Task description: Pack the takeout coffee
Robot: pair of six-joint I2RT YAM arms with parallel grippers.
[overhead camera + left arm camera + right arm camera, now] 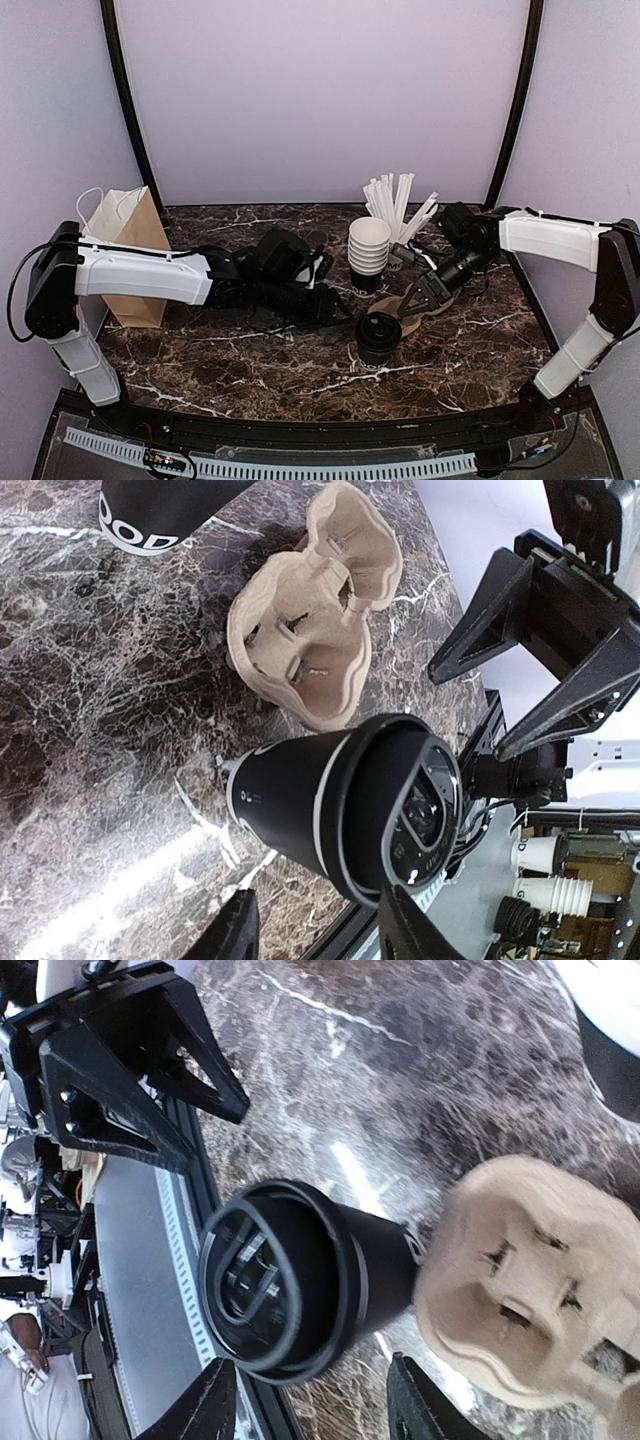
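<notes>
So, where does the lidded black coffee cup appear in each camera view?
Top external: coffee cup stands just below centre.
Left wrist: coffee cup fills the lower centre, lid toward the camera.
Right wrist: coffee cup lies centre-left, lid toward the camera.
Shared landmark: the cardboard cup carrier beside it.

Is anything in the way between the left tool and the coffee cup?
No, nothing visible. The open left tool points straight at the takeout coffee, with only bare table between them. The cardboard carrier and the open right tool lie beyond the cup.
</notes>
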